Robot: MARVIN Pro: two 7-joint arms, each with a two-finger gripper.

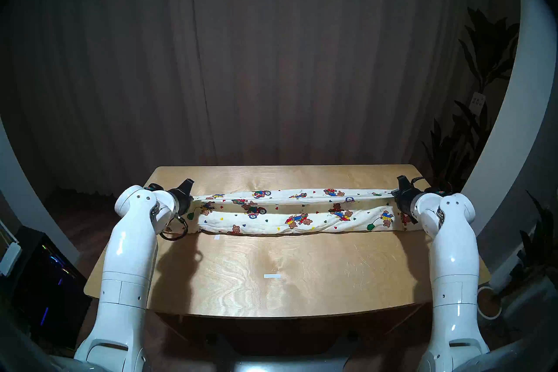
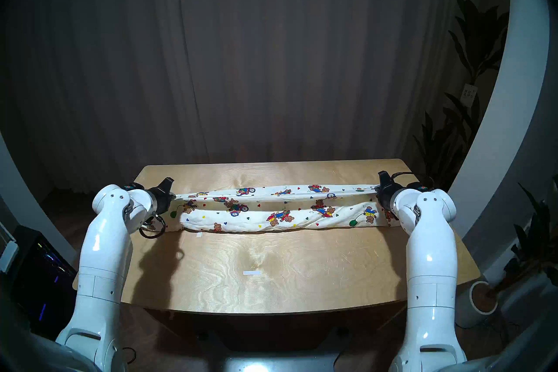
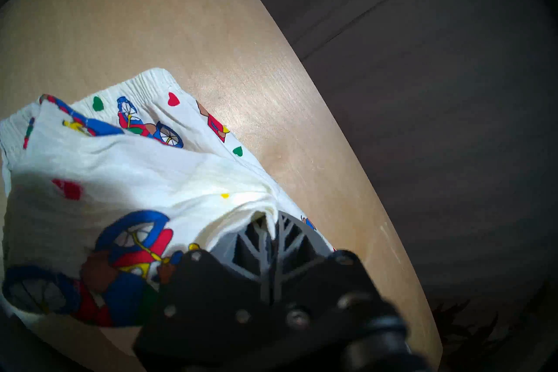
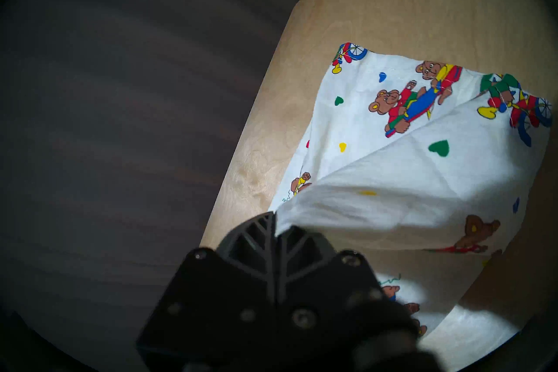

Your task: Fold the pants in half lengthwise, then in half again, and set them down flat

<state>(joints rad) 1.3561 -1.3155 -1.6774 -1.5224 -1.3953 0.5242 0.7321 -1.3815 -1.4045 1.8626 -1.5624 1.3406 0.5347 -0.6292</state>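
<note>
Backdrop: dark pleated curtain (image 1: 271,60) hung behind the whole scene, with a leafy plant (image 1: 483,66) standing in shadow at the far right.
Surface: pale wooden table (image 1: 271,287) with rounded corners, grain visible, a small white tape strip (image 1: 272,276) stuck near its middle.
Left arm: white arm (image 1: 129,256) reached forward over the table's left edge, casting a dark shadow on the wood beside it.
Left gripper: the left gripper (image 1: 193,197) was clenched on one end of the pants; in the left wrist view its grey ribbed fingers (image 3: 256,250) were pressed together with a fold of cloth pinched between them.
Pants: the pants (image 1: 296,213), cream cloth printed with bears, bicycles and coloured hearts, were stretched taut side to side across the far half of the table, upper edge lifted between the two grippers, lower folds sagging onto the wood; the gathered waistband showed at the left end.
Right gripper: the right gripper (image 1: 395,192) was clamped on the opposite end; the right wrist view showed its dark fingers (image 4: 290,244) together on the cloth's edge.
Right arm: white arm (image 1: 453,256) extended forward along the table's right edge.
</note>
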